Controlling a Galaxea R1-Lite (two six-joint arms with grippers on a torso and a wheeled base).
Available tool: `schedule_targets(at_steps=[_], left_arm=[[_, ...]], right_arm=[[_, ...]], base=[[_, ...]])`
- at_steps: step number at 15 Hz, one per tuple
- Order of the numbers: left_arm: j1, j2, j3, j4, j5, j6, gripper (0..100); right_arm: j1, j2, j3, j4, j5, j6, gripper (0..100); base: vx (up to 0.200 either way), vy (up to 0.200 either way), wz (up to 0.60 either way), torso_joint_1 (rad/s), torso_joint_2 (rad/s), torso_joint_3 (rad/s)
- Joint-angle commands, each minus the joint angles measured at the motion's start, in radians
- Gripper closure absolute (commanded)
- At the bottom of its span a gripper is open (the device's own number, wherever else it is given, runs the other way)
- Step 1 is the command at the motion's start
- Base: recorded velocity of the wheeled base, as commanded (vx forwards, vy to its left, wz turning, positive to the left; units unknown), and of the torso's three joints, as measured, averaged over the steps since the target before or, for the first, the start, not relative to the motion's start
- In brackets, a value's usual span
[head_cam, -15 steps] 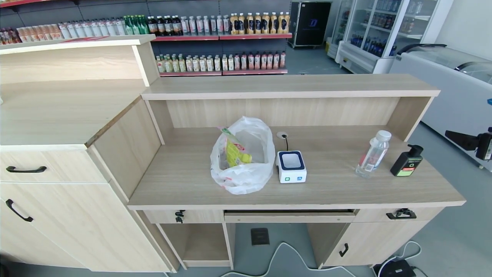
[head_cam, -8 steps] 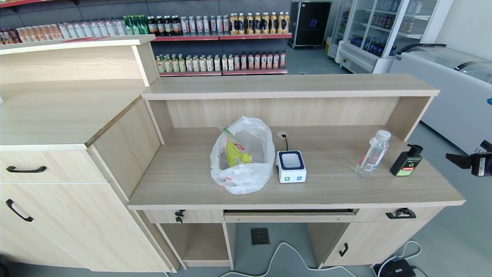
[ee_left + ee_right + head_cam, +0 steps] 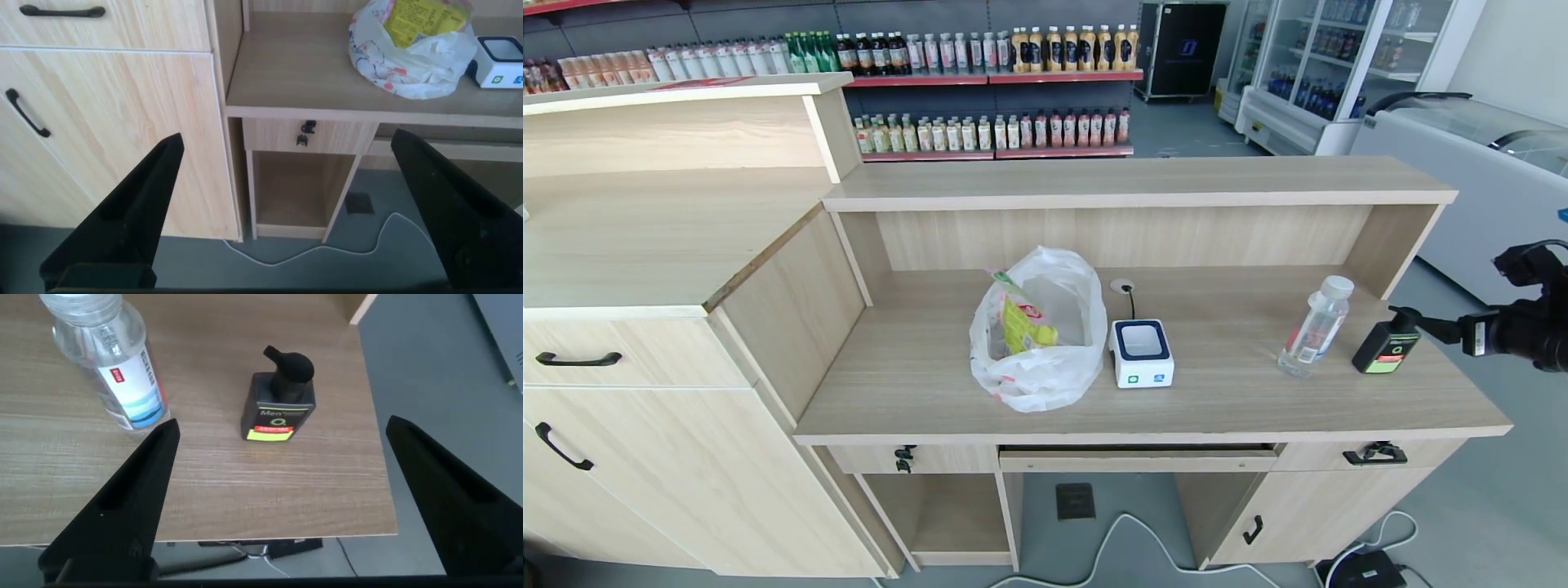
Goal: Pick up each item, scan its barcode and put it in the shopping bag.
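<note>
Head cam sits up high and looks forward and down over the whole counter (image 3: 1225, 400), with the store shelves (image 3: 980, 77) way back behind it, so that's your wide shot. Left wrist cam hangs low out in front of the counter's left end, facing the cabinet door (image 3: 106, 147) and the open cubby (image 3: 298, 192) under the top. The shopping bag (image 3: 413, 49) and scanner (image 3: 500, 69) squeeze in farther off, and it shares all of that with the head view. Right wrist cam is close above the counter's right end, looking down at the water bottle (image 3: 114, 371) and black pump bottle (image 3: 279, 404), both also in the head view.
</note>
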State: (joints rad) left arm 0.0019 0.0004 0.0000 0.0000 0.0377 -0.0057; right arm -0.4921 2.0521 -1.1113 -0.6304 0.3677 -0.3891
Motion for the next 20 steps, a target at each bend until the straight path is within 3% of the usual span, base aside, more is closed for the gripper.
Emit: schedule_targets(at_steps=[1, 20], left_arm=[[0.001, 0.000, 0.000, 0.000, 0.001, 0.000, 0], [0.001, 0.000, 0.000, 0.000, 0.001, 0.000, 0]], right_arm=[[0.037, 0.062, -0.033, -0.006, 0.005, 0.000, 0], [0.196, 0.281, -0.203, -0.089, 0.048, -0.004, 0]], base=[[0.000, 0.000, 0.00, 0.000, 0.00, 0.000], [0.000, 0.000, 0.00, 0.000, 0.00, 0.000]])
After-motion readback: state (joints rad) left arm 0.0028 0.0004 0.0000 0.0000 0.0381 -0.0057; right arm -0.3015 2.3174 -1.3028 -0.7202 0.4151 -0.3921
